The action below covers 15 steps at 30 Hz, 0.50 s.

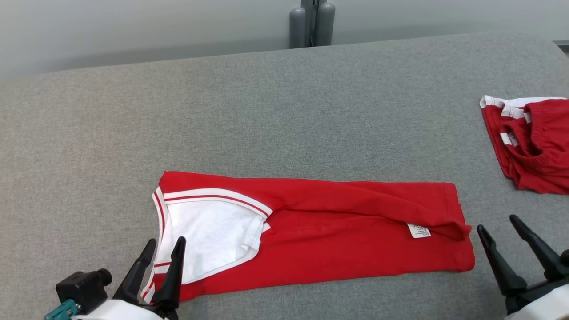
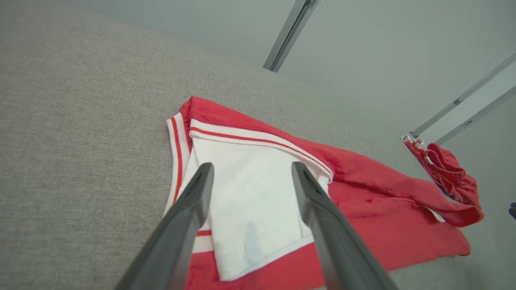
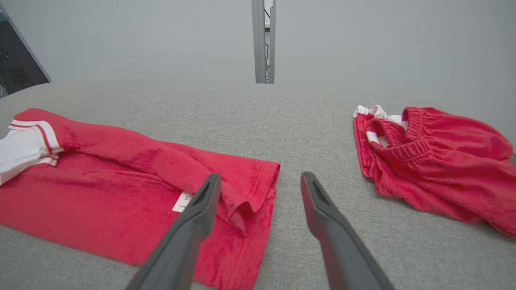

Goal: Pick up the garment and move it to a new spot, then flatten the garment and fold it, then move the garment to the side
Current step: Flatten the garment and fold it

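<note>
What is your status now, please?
Left gripper open, right gripper open, both empty. Red shirt lies folded, long strip. Red shorts far right, clear.

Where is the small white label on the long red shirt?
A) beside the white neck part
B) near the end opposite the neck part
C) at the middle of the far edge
B: the label lies near the right end of the shirt, far from the white neck part.

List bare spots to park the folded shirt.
Free: the wide band of grey surface beyond the folded shirt; everything left of its collar end; the narrower gap between it and the red shorts. Crowded: near edge by the left end effector and right end effector; right edge under the shorts.
</note>
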Tool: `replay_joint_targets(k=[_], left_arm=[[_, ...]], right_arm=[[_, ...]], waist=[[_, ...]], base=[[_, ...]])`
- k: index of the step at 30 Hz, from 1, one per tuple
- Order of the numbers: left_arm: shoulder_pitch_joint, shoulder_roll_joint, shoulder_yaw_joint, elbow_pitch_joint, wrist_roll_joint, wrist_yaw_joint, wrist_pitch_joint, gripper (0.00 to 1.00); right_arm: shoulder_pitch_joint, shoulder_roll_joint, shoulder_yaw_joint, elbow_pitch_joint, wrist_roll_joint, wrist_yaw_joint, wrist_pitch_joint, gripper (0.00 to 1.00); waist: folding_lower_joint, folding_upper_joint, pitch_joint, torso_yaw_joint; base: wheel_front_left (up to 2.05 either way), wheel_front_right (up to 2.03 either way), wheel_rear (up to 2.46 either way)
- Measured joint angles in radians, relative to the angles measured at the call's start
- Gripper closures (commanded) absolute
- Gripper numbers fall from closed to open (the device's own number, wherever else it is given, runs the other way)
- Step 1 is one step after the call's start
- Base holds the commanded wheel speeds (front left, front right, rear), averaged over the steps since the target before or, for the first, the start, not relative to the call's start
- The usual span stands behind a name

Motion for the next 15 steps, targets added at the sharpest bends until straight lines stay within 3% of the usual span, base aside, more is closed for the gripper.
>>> replay_joint_targets(k=[15], left_arm=[[-0.096, -0.070, -0.061, 0.074, 0.067, 0.001, -0.060, 0.00]], right_arm=[[-0.091, 0.072, -0.118, 0.089, -0.035, 0.000, 0.040, 0.00]], waist=[[0.0000, 0.0000, -0.019, 0.042]], base=[[0.00, 0.00, 0.00]])
